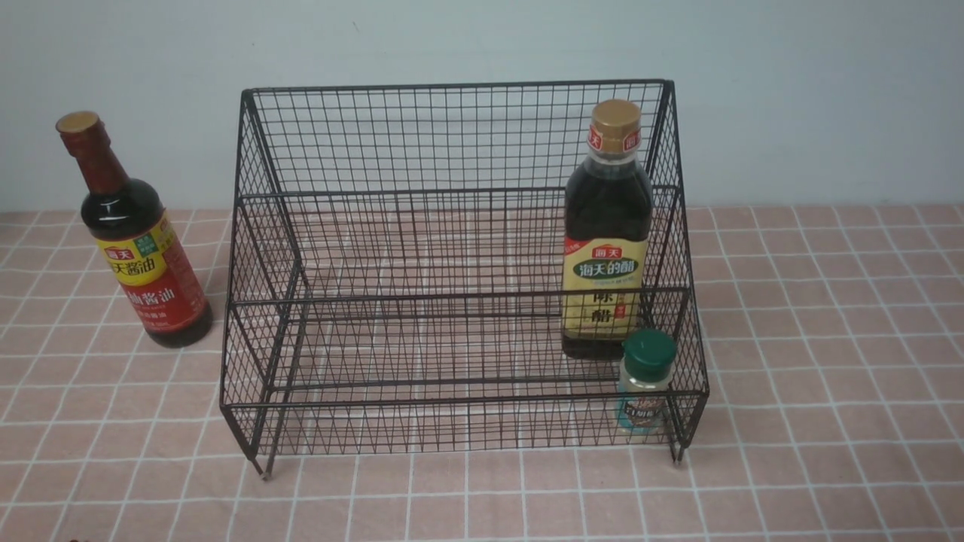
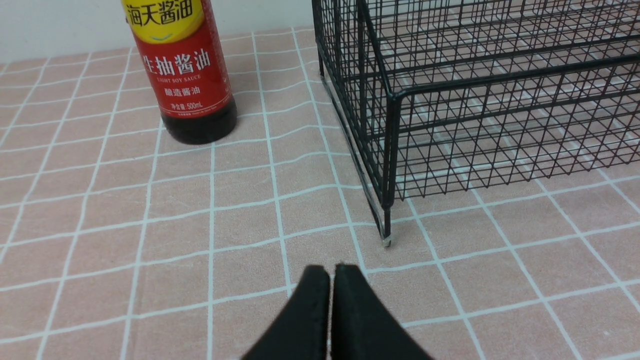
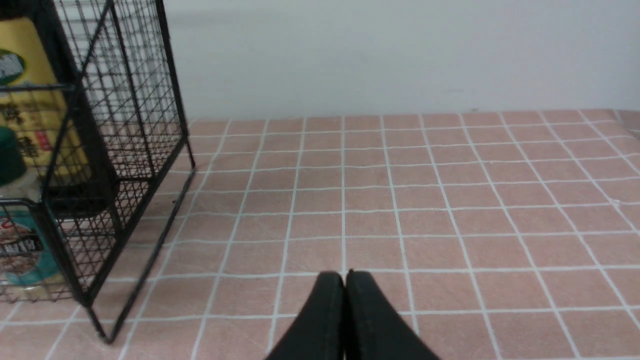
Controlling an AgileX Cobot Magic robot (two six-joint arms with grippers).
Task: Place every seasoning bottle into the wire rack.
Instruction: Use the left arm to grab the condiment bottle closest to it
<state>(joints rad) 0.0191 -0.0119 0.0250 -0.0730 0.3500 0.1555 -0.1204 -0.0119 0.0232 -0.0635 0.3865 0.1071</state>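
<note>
The black wire rack (image 1: 452, 196) stands mid-table. The square dark bottle with yellow label and gold cap (image 1: 606, 241) stands on its upper tier at the right. The tiny green-capped shaker (image 1: 645, 380) stands on the lower tier in front of it. The round dark bottle with red-yellow label (image 1: 139, 248) stands on the cloth left of the rack; it also shows in the left wrist view (image 2: 182, 70). My left gripper (image 2: 331, 272) is shut and empty, near the rack's front left leg (image 2: 386, 235). My right gripper (image 3: 345, 277) is shut and empty, right of the rack (image 3: 125, 125). Neither gripper shows in the front view.
A pink tiled cloth (image 1: 828, 339) covers the table. A pale wall (image 1: 791, 90) runs behind the rack. The rack's left half holds nothing.
</note>
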